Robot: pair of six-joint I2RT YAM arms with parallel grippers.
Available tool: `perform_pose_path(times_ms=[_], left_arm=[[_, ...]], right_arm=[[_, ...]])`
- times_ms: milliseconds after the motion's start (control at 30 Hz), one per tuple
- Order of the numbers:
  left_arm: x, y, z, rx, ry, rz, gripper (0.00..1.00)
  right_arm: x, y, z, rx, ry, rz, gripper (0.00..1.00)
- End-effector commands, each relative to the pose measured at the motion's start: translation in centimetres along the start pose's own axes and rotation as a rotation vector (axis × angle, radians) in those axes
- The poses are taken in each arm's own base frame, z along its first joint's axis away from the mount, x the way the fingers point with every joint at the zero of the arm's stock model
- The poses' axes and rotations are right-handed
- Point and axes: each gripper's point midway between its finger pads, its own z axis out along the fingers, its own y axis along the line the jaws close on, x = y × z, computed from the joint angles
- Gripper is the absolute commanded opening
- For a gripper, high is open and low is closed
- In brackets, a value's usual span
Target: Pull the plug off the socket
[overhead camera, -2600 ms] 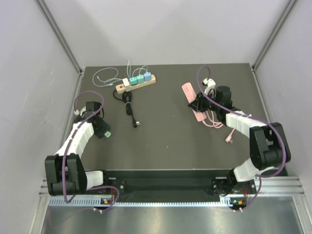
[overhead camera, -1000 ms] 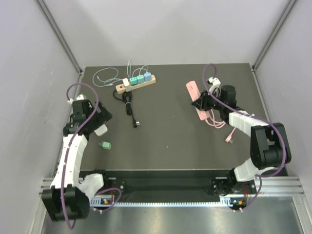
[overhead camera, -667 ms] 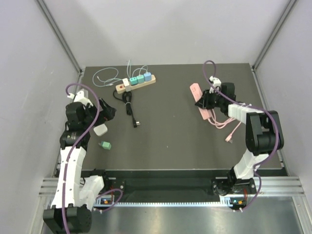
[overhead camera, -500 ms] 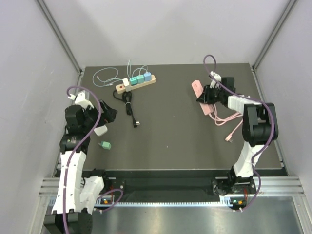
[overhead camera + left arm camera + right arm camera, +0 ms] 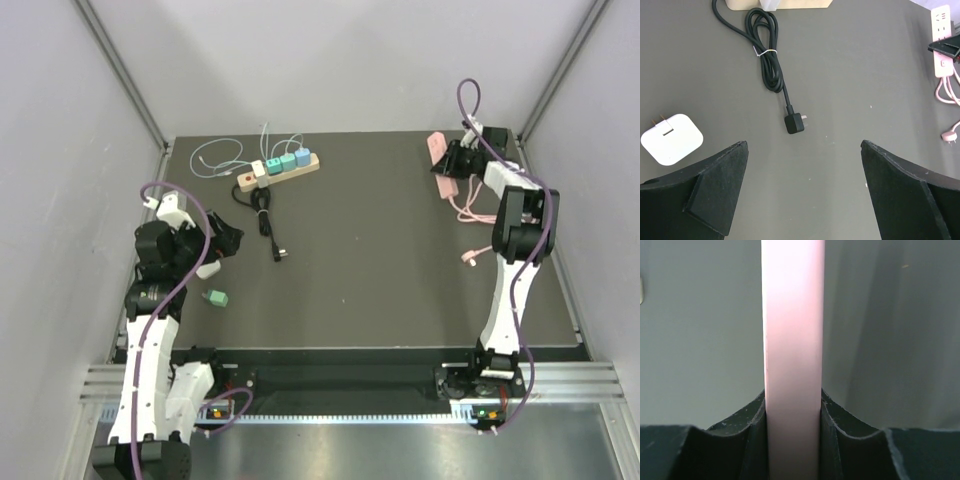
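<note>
**Right arm swings the pink strip to the far right corner**

Seen from above, the right gripper (image 5: pixel 452 160) is stretched out to the back right corner of the table (image 5: pixel 380 270). Its jaws are pinched on the pink strip (image 5: pixel 437 148). Half a second ago the pink strip sat nearer the middle of the table; now it is close to the back edge. The right wrist view shows the strip clamped tight between the two dark fingers (image 5: pixel 752 427). A pink cord (image 5: pixel 466 206) trails from the strip toward the near side.

The left gripper (image 5: pixel 802 144) hangs above the left side of the table with its jaws spread wide, holding nothing. The green plug (image 5: pixel 216 298) lies loose on the table near the left arm; earlier the gripper was right over it. A white adapter (image 5: pixel 671 138) lies just beyond the plug.

The beige strip (image 5: pixel 285 165) stays at the back left with a row of plugs (image 5: pixel 288 160) seated in it. Its black cord (image 5: pixel 767 55) lies coiled in front, unmoved.
</note>
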Motion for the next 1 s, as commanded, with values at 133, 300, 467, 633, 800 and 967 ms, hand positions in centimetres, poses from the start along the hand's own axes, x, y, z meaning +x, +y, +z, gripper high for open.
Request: perform_pose_path(times_ms=[133,300,467,633,800,967], left_arm=[[-1.0,-0.4,0.2,0.031,-0.056,0.03,0.99],[-0.9,-0.4,0.2,0.032,-0.054,0.028,0.99],[-0.9,-0.4,0.3,0.034,-0.055,0.029,0.99],[-0.9,-0.4,0.3,0.035,-0.054,0.029,0.99],[-1.1,-0.4,0.4,0.03,-0.058,0.029,0.99],[-1.4,-0.2,1.1,0.028,-0.049,0.019,0.99]], right_arm=[[-2.5,-2.0,0.5,0.033,-0.037,-0.012,0.14],[-2.3,-2.9,0.5,0.05,-0.029,-0.033,0.35],[-2.1,-3.8,0.1,0.084,-0.027,-0.048,0.61],[-3.1,-4.4,-1.1,0.119,-0.054,-0.087,0.75],[-5.2,-3.5,-3.1,0.124,-0.096,-0.183,0.77],[-5.9,-0.6,-5.5,0.049,-0.133,-0.292,0.8]])
